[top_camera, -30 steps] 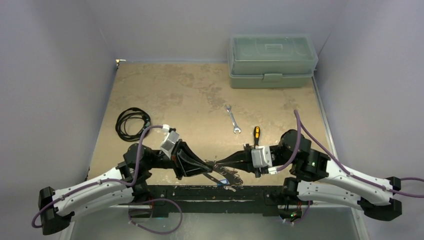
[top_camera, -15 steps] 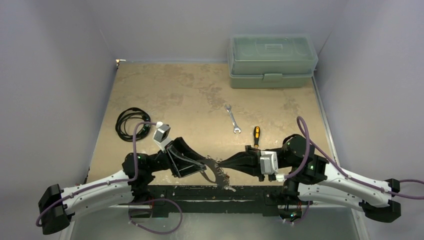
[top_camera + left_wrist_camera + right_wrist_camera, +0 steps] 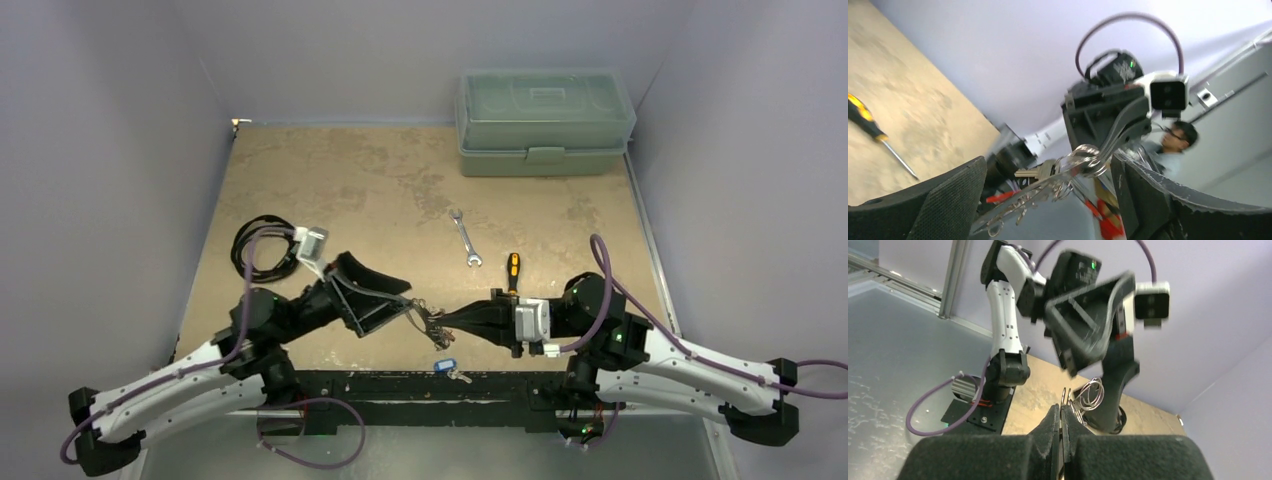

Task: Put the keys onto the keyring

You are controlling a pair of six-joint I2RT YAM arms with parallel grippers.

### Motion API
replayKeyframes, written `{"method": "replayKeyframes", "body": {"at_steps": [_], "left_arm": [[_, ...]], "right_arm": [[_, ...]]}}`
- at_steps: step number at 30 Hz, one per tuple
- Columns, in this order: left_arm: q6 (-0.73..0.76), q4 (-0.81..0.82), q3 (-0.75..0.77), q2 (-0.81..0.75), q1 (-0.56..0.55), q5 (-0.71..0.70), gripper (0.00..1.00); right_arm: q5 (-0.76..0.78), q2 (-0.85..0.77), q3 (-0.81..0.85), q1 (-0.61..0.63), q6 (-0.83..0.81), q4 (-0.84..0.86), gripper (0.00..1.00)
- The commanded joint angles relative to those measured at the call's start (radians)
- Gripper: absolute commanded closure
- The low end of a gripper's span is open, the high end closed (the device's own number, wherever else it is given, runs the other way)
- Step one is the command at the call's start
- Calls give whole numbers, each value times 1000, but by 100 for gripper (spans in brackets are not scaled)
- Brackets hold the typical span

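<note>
My right gripper (image 3: 447, 321) is shut on one end of the grey metal keyring (image 3: 428, 318), holding it edge-on above the table's near edge. In the right wrist view the fingertips (image 3: 1054, 421) pinch the keyring (image 3: 1065, 399), and wire rings (image 3: 1091, 392) dangle from it. My left gripper (image 3: 400, 298) stands wide open just left of the keyring. In the left wrist view the keyring (image 3: 1033, 195) runs between the spread fingers (image 3: 948, 200), with a brass key (image 3: 1029, 173) and a red head (image 3: 1000, 197) behind it. One blue-headed key (image 3: 445, 367) lies on the black base rail.
An orange-and-black screwdriver (image 3: 513, 268) lies just behind the right gripper and a silver wrench (image 3: 465, 238) beyond it. A coiled black cable (image 3: 262, 245) sits at the left. A green toolbox (image 3: 545, 120) stands shut at the back right.
My left gripper has opened fully and shifted a little toward the back of the table. The right gripper keeps its hold. A blue key now shows on the base rail.
</note>
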Motion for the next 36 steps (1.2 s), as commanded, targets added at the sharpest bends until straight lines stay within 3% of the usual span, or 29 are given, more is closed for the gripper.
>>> {"method": "replayKeyframes", "body": {"at_steps": [1, 6, 14, 18, 25, 36], "left_arm": [[239, -469, 193, -126, 3, -289, 2], [374, -700, 320, -136, 3, -441, 1], [557, -953, 446, 41, 2, -599, 4], [577, -942, 428, 148, 3, -583, 8], [633, -793, 336, 214, 2, -515, 14], [704, -608, 202, 204, 0, -343, 23]], "right_arm": [[64, -13, -5, 3, 26, 68, 100], [155, -4, -14, 3, 48, 72, 100], [429, 51, 14, 3, 125, 29, 100], [579, 87, 68, 3, 166, -61, 100], [706, 122, 142, 3, 182, -197, 100], [683, 131, 193, 3, 182, -288, 100]]}}
